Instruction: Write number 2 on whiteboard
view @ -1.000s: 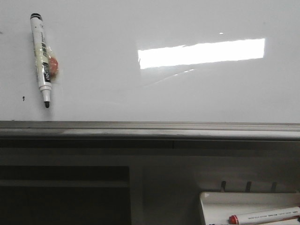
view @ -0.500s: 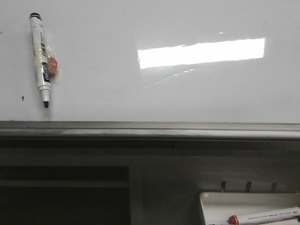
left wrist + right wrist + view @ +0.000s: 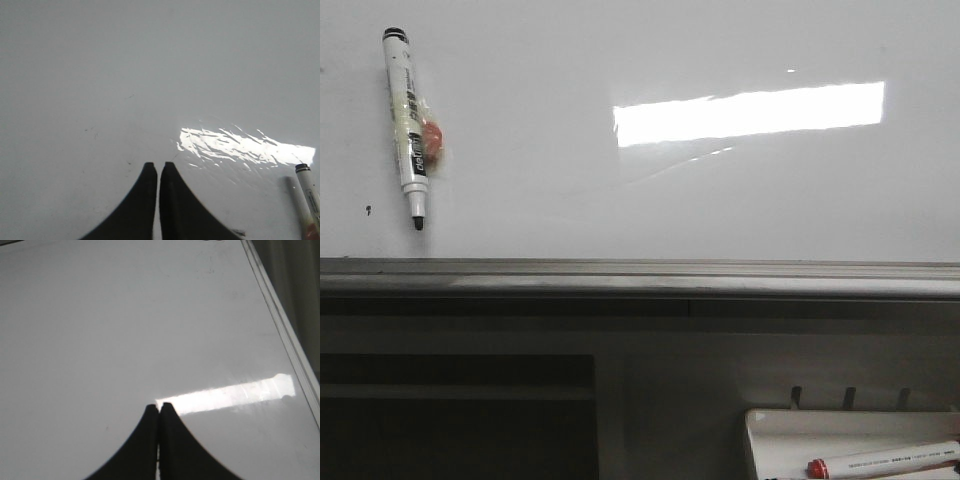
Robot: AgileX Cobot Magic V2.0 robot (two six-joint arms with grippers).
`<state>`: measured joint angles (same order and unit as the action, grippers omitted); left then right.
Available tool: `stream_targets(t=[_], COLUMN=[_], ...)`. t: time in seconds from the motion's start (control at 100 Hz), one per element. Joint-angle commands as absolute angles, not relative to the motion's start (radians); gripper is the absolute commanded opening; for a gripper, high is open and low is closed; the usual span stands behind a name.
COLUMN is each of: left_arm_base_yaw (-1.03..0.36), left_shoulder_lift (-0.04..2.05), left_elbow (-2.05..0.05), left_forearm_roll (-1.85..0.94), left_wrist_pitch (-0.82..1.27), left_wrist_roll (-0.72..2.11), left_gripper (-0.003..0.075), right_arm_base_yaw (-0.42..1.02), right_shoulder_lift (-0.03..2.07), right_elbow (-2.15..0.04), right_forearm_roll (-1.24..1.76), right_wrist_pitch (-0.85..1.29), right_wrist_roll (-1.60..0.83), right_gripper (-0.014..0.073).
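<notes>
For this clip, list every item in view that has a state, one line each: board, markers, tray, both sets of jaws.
whiteboard: glossy, no number 2 drawn, only a tiny black speck at left.
black marker: uncapped, lying on the whiteboard, tip toward the grey edge strip.
red-capped marker: capped, lying in the white tray.
left gripper: jaws shut, empty, over the board.
right gripper: jaws shut, empty, over the board.

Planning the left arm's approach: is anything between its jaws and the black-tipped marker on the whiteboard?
Nothing visible: only bare glossy white whiteboard lies between the shut left gripper and the white black-tipped marker.
</notes>
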<state>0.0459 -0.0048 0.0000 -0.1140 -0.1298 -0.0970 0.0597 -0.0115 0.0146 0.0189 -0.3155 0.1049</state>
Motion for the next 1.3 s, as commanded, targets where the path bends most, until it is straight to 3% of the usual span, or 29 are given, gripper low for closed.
stream_targets(t=[0.0,0.08,0.29,0.51,0.71,0.8,0.93,1.0,1.08,1.289], left_arm_base_yaw=[0.049,0.049,0.049,0.049,0.049,0.049,0.049,0.049,0.049,-0.055], left_shoulder_lift=[-0.031,-0.031,-0.004,0.158,0.281,0.316,0.355,0.378,0.407,0.475], left_elbow=[0.011,0.011,-0.068,-0.350,-0.448,-0.447,-0.447,-0.447,-0.448,-0.450], left_forearm_roll=[-0.122,-0.122,-0.122,0.028,0.026,0.006,-0.095,-0.117,-0.122,-0.164], left_wrist_pitch=[-0.218,-0.218,-0.125,0.250,0.268,0.257,0.198,0.124,0.068,0.052], left_wrist_roll=[-0.099,-0.099,-0.106,-0.104,0.014,0.034,0.034,0.032,0.032,0.032], left_gripper=[-0.0020,-0.0020,-0.0021,-0.0020,-0.0016,0.0082,0.0424,0.0539,0.0549,0.0435], right_arm_base_yaw=[0.052,0.052,0.052,0.052,0.052,0.052,0.052,0.052,0.052,0.052], right_shoulder_lift=[-0.029,-0.029,0.018,0.255,0.445,0.487,0.524,0.535,0.537,0.537], right_elbow=[0.039,0.037,-0.118,-0.428,-0.581,-0.579,-0.575,-0.575,-0.575,-0.575], right_forearm_roll=[0.019,0.019,0.035,0.035,0.037,0.037,0.037,0.042,0.076,0.080], right_wrist_pitch=[-0.411,-0.365,0.000,0.408,0.638,0.644,0.652,0.650,0.650,0.614], right_wrist_roll=[0.095,0.095,0.127,0.127,0.127,0.127,0.127,0.127,0.127,0.105], right_gripper=[-0.0051,-0.0051,-0.0051,-0.0051,-0.0051,-0.0051,-0.0051,-0.0051,-0.0051,-0.0051])
